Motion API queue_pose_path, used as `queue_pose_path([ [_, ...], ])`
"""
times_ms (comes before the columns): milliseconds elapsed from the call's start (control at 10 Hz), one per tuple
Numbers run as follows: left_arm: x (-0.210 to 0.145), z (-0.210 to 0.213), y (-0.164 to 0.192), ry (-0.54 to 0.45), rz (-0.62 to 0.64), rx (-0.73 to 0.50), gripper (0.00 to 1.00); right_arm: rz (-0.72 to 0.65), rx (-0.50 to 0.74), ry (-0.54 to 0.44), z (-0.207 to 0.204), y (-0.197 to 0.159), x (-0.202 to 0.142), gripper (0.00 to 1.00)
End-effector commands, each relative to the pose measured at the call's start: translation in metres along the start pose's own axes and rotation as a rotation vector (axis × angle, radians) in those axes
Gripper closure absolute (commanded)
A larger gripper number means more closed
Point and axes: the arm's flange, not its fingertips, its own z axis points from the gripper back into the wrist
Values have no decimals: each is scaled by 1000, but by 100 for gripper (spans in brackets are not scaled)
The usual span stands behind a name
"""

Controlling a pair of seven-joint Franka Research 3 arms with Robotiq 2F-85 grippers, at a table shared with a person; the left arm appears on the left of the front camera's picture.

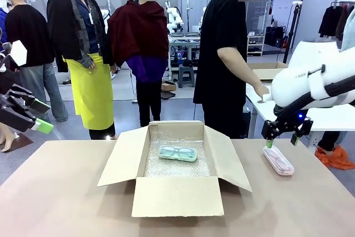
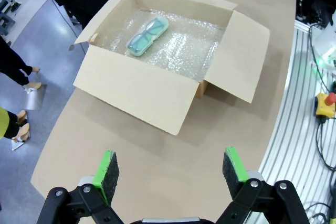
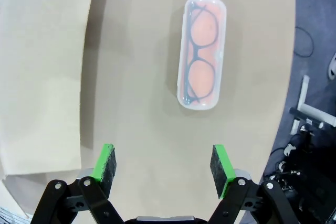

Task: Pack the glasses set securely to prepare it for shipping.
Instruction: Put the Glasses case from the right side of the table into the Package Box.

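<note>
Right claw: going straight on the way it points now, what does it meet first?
Probably the pinkish-red glasses case on the table, or bare tabletop just beside it. The right claw, open, points down there; the case lies slightly off its centre line, and depth is unclear.

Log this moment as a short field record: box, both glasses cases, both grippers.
box: cardboard box, flaps open, bubble wrap lining
mint-green case: inside box, on the wrap
pinkish-red case: on table, right of box
left gripper: jaws open, empty, away from box
right gripper: jaws open, over the pinkish-red case, not gripping it
</note>
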Motion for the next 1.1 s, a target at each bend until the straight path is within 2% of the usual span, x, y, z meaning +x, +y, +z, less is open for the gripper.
queue_pose_path([
  [0,0,2,0,-14,-5,-14,0,-26,-21,67,-19,-4,22,9],
  [600,0,2,0,-14,-5,-14,0,-34,48,155,-80,-61,52,9],
  [1000,0,2,0,-14,-5,-14,0,-21,85,188,-106,-56,56,9],
])
